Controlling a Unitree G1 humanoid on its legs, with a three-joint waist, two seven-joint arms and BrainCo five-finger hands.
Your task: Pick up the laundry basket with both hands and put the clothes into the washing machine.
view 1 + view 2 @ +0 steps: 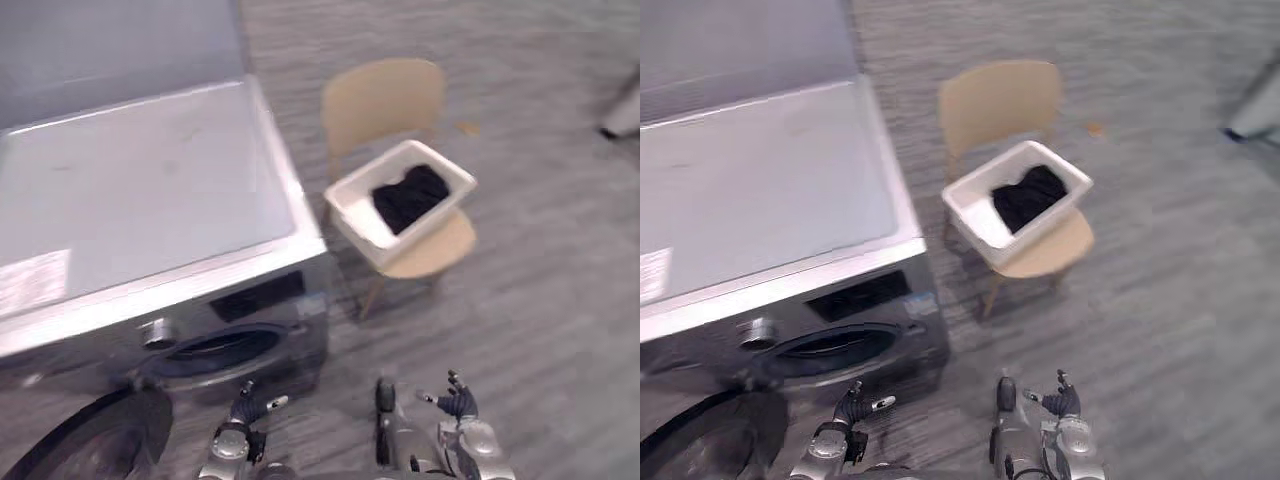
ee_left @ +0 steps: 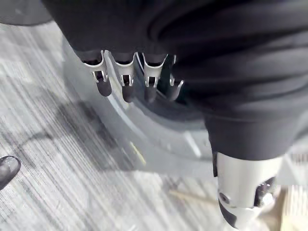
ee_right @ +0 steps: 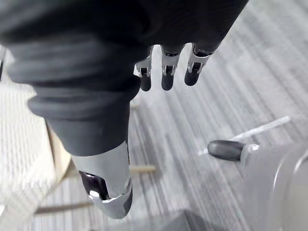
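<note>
Both hands low, out front
The left hand [image 1: 243,410] hangs with relaxed fingers; the right hand [image 1: 457,402] has fingers spread, thumb apart.

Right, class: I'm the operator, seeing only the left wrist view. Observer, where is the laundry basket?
Observer: The white laundry basket sits on the seat of a tan chair, beside the washing machine, toward the robot's right.
Operator: Anything in it?
Observer: Dark clothes lie inside.
Operator: And my other hand?
Observer: The right hand is open, holding nothing, well short of the basket.
</note>
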